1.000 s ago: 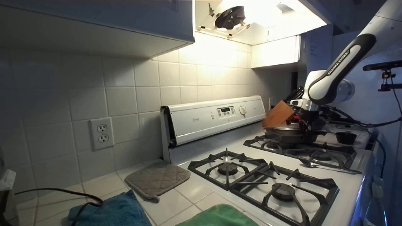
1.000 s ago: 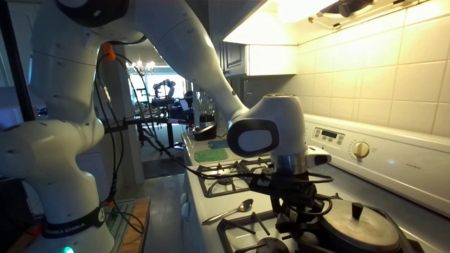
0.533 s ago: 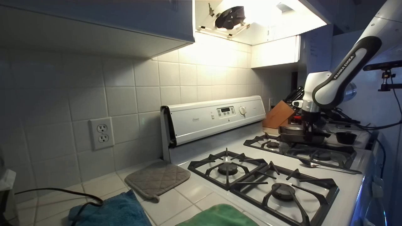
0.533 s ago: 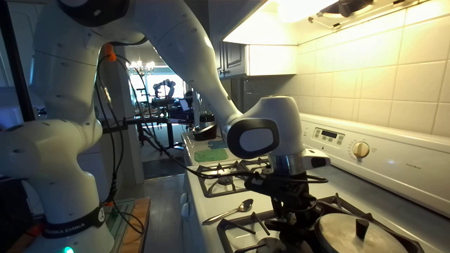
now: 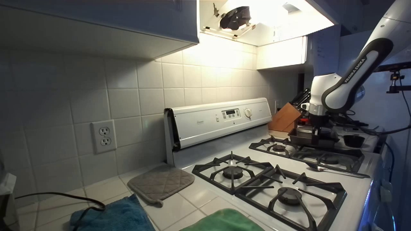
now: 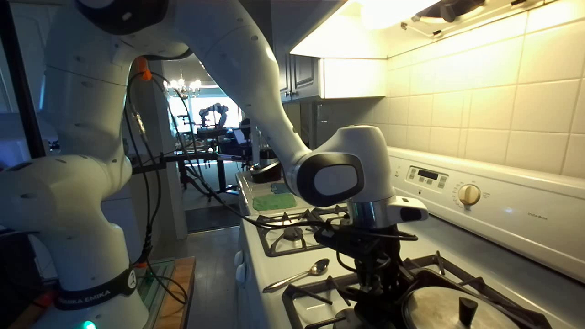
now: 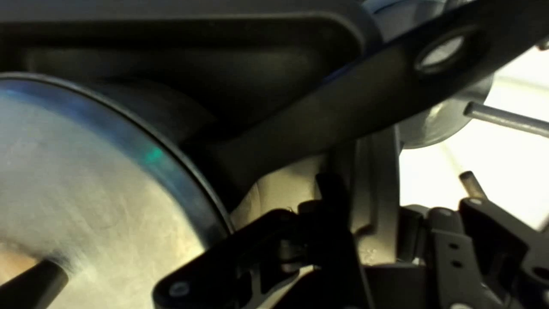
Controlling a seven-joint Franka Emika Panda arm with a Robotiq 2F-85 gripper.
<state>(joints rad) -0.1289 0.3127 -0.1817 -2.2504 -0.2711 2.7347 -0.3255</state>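
My gripper [image 7: 373,223] is shut on the rim of a dark rectangular tray [image 7: 214,56], with one finger on each side of its wall. In an exterior view the gripper [image 5: 317,136] is at the tray [image 5: 297,138] over the far burners; the gripper also shows in an exterior view [image 6: 377,288]. A pan with a round silver lid [image 7: 107,184] sits in the tray. The lid, with a black knob, also shows in both exterior views [image 5: 304,129] [image 6: 438,301]. The pan's black handle [image 7: 343,103] crosses over the tray's rim. The tray's underside is hidden.
A spoon [image 6: 297,275] lies on the white stove top between the grates. A small black pot [image 5: 354,140] and a knife block [image 5: 285,117] stand beyond the tray. Black grates [image 5: 290,195], a grey pot holder [image 5: 162,183] and green cloth [image 5: 224,221] are nearer that camera.
The gripper, tray and lidded pan have moved together, to the right in an exterior view, away from the stove's back panel. The tray's wall shows more there now.
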